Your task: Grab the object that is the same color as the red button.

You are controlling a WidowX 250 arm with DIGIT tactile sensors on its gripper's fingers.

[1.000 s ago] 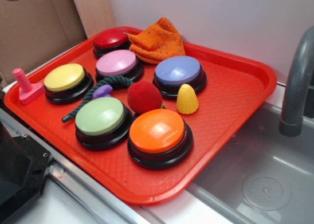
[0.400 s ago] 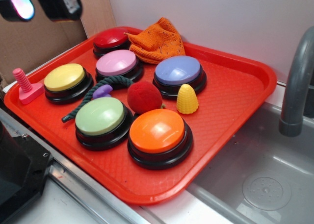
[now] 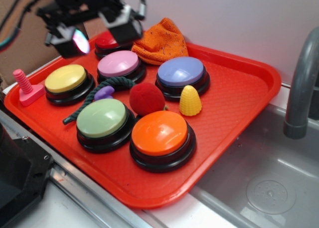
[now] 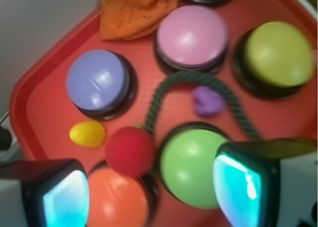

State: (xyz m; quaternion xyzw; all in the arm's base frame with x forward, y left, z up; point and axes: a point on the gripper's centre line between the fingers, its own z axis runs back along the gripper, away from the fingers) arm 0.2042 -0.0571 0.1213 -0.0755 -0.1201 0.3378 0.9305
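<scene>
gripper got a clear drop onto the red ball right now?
Probably yes. The gripper hangs open above the tray's back; nothing covers the red ball. It's a tight fit, though: the orange button, green button and yellow cone crowd it.

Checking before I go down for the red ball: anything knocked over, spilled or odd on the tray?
Nothing stands out. The red ball sits upright among the buttons, free to grab. One loose bit is a dark rope curling between the pink and green buttons.
</scene>
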